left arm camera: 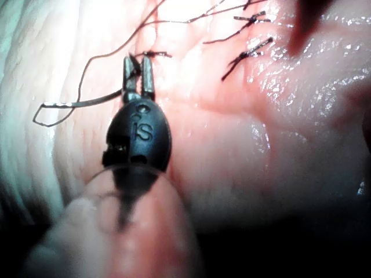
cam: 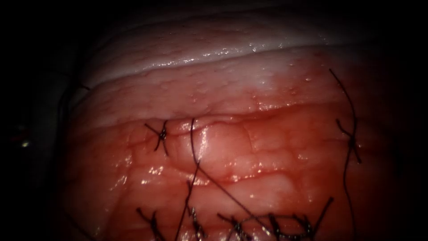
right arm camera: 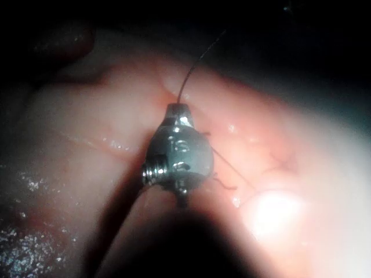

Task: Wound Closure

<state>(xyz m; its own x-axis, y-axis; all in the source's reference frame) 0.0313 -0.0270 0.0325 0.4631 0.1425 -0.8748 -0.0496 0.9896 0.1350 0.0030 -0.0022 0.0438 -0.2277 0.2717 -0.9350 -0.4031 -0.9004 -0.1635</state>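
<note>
The tissue [cam: 232, 147] is wet with red fluid, and its cut runs across it, closed by several dark knotted stitches [cam: 162, 134]. A loose thread [cam: 194, 147] leaves the tissue near the middle stitch and trails toward the near row of knots [cam: 274, 225]. My left tool [left arm camera: 139, 72] has its jaws open at the curved needle [left arm camera: 87, 101] near one end; the needle lies free above the pale tissue, not in it. A thread [left arm camera: 110, 55] curls away beside it. My right tool [right arm camera: 177, 107] holds a thread [right arm camera: 197, 63] that rises taut from its tip.
Another knot [cam: 352, 143] with a long thread tail sits at the right of the tissue. A pale band of fat [cam: 200, 53] runs along the far edge. Short cut thread ends [left arm camera: 246, 55] stick up from stitches close to the left tool.
</note>
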